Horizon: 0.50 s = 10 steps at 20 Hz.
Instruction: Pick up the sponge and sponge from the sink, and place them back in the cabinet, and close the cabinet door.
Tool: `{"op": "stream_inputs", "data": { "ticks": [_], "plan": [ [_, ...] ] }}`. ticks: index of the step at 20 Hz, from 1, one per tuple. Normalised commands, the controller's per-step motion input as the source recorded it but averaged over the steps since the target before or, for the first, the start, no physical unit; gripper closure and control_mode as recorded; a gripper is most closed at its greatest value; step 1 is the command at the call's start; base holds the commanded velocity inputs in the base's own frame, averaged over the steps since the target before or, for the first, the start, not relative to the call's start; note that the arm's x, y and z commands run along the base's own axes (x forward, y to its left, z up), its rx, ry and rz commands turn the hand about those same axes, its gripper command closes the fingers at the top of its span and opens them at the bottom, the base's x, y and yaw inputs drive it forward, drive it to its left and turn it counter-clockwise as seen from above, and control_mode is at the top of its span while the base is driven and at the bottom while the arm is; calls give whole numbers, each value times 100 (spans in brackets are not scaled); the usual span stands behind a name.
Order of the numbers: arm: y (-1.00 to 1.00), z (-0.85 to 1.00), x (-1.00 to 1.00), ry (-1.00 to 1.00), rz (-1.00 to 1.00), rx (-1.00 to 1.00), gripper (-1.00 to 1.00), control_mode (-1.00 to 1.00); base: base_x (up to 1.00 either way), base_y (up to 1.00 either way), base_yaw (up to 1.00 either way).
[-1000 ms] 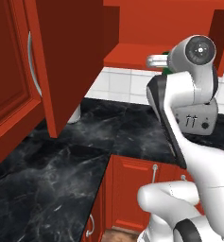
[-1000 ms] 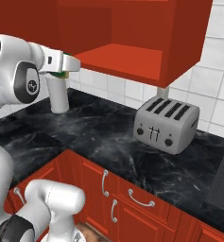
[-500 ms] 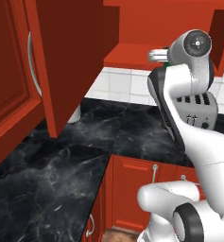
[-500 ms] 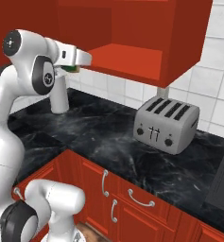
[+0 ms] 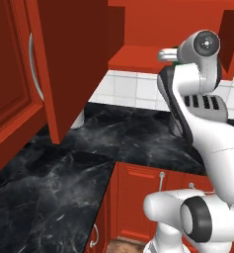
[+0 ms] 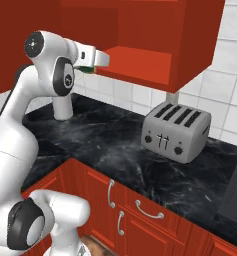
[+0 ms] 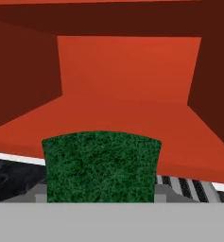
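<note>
Hand view is showing the gripper (image 7: 100,196) clenching a green-faced sponge (image 7: 101,165) just before the cabinet (image 7: 127,118) shelf; it is probably light, soft and squashy, so gripping across its middle suits.

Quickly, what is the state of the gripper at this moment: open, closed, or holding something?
Gripper: closed on a sponge with a green scouring face, held at the front edge of the open red cabinet's shelf.
</note>
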Motion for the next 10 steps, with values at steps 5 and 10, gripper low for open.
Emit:
{"op": "stream_inputs", "data": {
  "ticks": [5, 10],
  "plan": [
    [-17, 0, 39, 0, 0, 0, 100, -100, 0, 0, 0],
    [-15, 0, 42, 0, 0, 0, 100, -100, 0, 0, 0]
  ]
}}
